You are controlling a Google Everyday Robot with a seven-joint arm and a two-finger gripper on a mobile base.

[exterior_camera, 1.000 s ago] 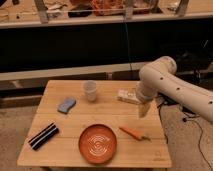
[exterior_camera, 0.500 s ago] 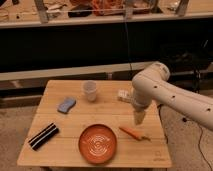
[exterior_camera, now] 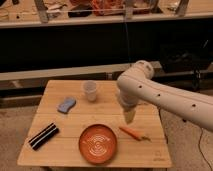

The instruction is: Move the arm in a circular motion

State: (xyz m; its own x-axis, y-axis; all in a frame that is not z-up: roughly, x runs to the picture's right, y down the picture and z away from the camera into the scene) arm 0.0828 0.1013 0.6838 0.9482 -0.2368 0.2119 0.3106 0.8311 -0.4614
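Above desk [exterior_camera: 150,156], right of centre: arm [exterior_camera: 155,92], cream-white, thick rounded segments with small dark holes; it enters from the right edge, bends at a bulbous joint and turns downward.
Tip of arm: gripper [exterior_camera: 130,116], beige, hanging down over the desk, between the cup and the carrot, apart from both.
State of gripper: cannot tell whether apart or together; nothing seen in it.
Desk: light wood, low, standing on a pale floor.
Cup [exterior_camera: 90,91]: pale, upright, near the back edge, left of the arm's joint.
Sponge [exterior_camera: 66,105]: blue, lying flat, just left and forward of the cup.
Striped block [exterior_camera: 43,136]: black with pale lines, near the front-left corner.
Plate [exterior_camera: 98,143]: orange-red with a pale swirl, at front centre.
Carrot [exterior_camera: 132,133]: orange, lying just right of the plate, just beyond the gripper's lower end.
Background: dark shelving with cluttered items on top.
Step in hand: by judgement, partway round a circle traced in the air above the desk, at its near, low side.
Next move calls for: a smooth curving sweep at a steady height, no grasp needed.
Hazard: by judgement, a low pass could brush the carrot or the cup.
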